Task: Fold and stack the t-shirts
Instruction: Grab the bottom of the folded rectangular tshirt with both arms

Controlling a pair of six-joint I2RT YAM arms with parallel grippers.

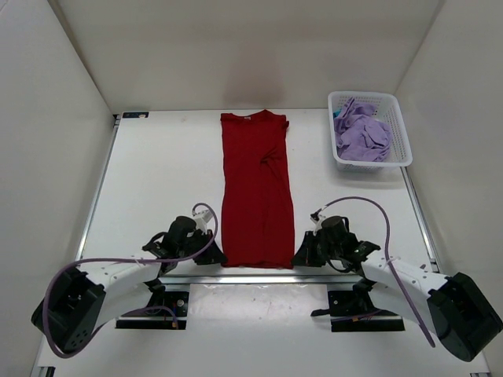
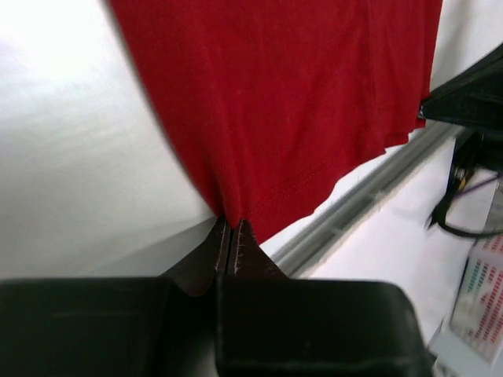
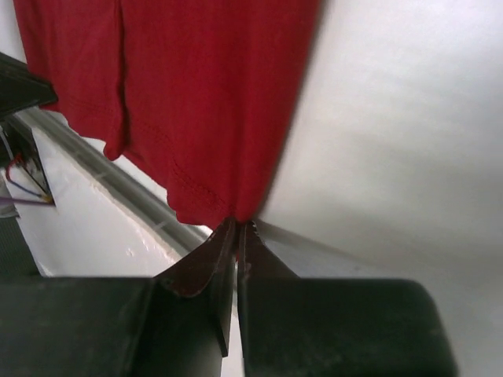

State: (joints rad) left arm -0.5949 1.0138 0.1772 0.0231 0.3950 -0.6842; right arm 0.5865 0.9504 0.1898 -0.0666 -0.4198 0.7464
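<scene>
With left gripper (image 1: 214,254) and right gripper (image 1: 302,256) pinched shut on the six-o'clock hem corners of the deep red cloth t-shirt (image 1: 255,188), lift evenly, carry toward twelve o'clock, keep hem taut.

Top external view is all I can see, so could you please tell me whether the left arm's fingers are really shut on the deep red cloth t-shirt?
Observer: Yes. The left wrist view shows the left fingers shut on the near left hem corner of the deep red cloth t-shirt.
Operator: Thank you. And the right side?
Observer: The right wrist view shows the right fingers shut on the near right hem corner.
Operator: How deep is each grip?
Observer: Shallow. In both wrist views the cloth gathers to a narrow point at the very tips.
</scene>
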